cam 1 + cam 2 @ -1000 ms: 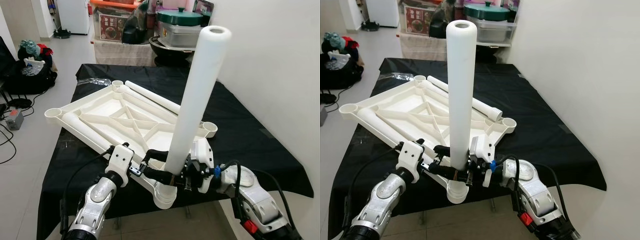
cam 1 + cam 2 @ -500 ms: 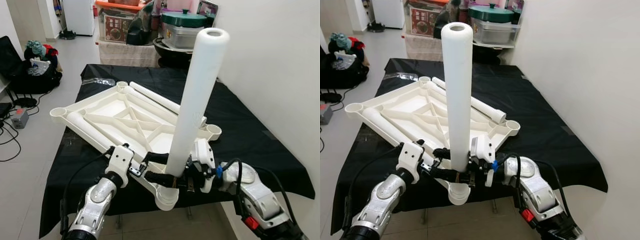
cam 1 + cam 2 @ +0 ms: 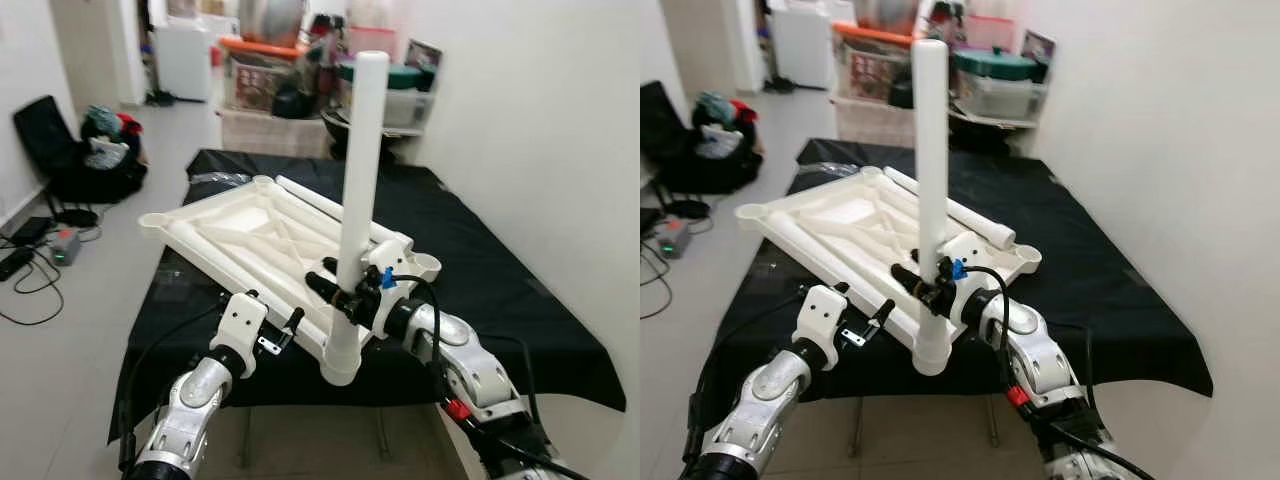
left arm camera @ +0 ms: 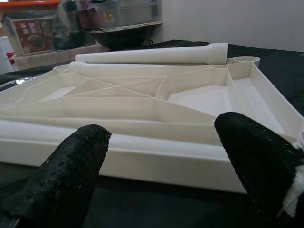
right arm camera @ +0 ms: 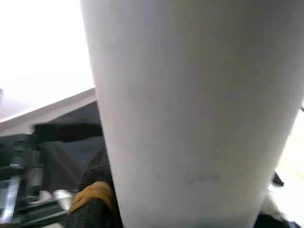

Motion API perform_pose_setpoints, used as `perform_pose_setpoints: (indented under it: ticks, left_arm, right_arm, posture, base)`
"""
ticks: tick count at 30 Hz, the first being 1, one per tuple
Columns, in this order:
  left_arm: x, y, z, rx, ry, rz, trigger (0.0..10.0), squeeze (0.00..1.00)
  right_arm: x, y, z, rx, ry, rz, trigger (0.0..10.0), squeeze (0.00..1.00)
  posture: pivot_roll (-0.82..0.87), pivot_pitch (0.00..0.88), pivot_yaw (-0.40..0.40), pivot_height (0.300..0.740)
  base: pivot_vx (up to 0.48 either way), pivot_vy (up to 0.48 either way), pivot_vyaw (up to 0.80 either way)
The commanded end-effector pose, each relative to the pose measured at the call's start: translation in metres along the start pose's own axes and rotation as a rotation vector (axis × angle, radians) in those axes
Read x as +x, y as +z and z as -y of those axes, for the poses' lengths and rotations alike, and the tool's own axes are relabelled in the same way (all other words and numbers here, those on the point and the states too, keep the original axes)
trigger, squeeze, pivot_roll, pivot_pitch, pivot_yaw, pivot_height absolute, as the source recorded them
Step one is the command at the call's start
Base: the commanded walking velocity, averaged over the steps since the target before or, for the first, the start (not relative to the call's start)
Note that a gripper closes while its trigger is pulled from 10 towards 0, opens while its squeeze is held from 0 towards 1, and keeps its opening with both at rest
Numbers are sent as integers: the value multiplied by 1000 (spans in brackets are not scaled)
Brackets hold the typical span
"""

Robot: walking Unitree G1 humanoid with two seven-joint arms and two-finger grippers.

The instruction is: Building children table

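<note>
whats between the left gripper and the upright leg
Between the left gripper and the upright leg, held by the right gripper, lies the near rail of the white tabletop frame, seen in both eye views.

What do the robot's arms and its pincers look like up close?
Both arms are silver metal tubes with black cables looped along them. The left gripper sits on a white block, with two long black fingers of rough, grainy rubber. The right gripper is black too, with a blue clip and a red tab on its arm.
</note>
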State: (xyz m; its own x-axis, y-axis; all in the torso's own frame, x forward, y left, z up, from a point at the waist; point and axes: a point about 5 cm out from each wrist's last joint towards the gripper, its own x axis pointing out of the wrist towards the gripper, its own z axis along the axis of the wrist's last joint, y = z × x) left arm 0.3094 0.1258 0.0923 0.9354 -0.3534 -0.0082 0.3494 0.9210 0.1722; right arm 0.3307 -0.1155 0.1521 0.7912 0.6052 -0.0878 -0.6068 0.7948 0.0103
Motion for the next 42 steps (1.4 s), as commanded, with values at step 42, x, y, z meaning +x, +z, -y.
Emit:
perform_pose_setpoints:
  ticks: [42]
  left_arm:
    - [0,-6,1,17,-12,-33,10000,0]
  right_arm:
    - [-20,-73,31,222,-615,-119,10000,0]
  posture:
    - [37,0,-111,740]
  base:
    - [0,0,0]
